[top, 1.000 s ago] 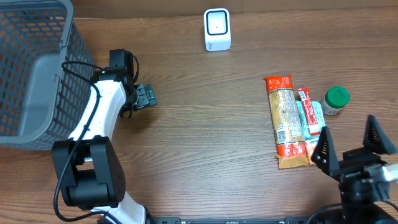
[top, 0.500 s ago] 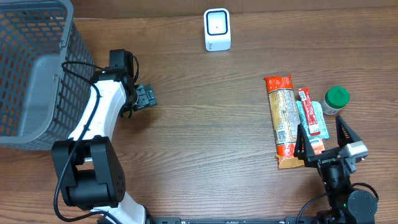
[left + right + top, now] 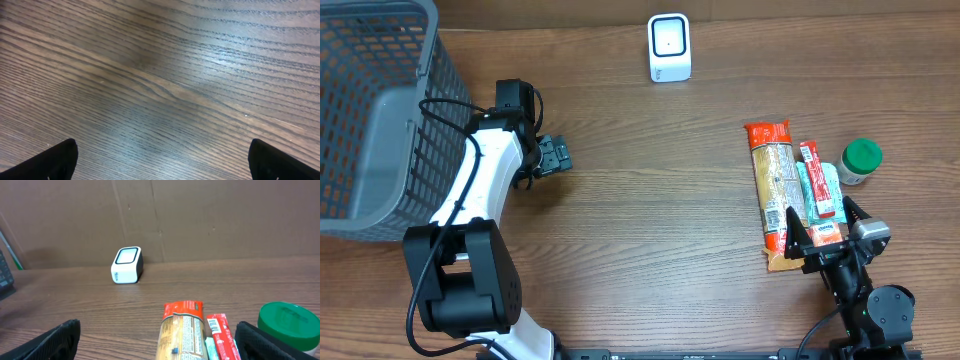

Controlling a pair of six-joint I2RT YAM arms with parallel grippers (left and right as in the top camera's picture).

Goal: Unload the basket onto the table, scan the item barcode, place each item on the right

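Where the table (image 3: 650,230) is nearest the robot, the right gripper (image 3: 819,212) is held with its jaws spread wide, and nothing is gripped by it. Its fingers are seen over the near ends of three snack packs that are laid side by side on the wood. The long pack (image 3: 777,190), with red ends, is laid on the left. The blue pack (image 3: 802,200) is laid just beside it, and the thin red bar (image 3: 813,170) is laid partly on top of the blue one. A barcode is seen on the far end of the red bar.

Just to the right of the packs, a little farther back, a jar (image 3: 861,160) is stood upright. It is closed by a green lid, so what is inside cannot be told.

Farther back on the left, the left gripper (image 3: 555,155) is also spread wide, with only bare wood under it.

At the far left, a gray basket (image 3: 438,70) is set; only its gray bottom is seen inside.

Farthest away, the white scanner (image 3: 669,47) is stood, well apart from the packs.
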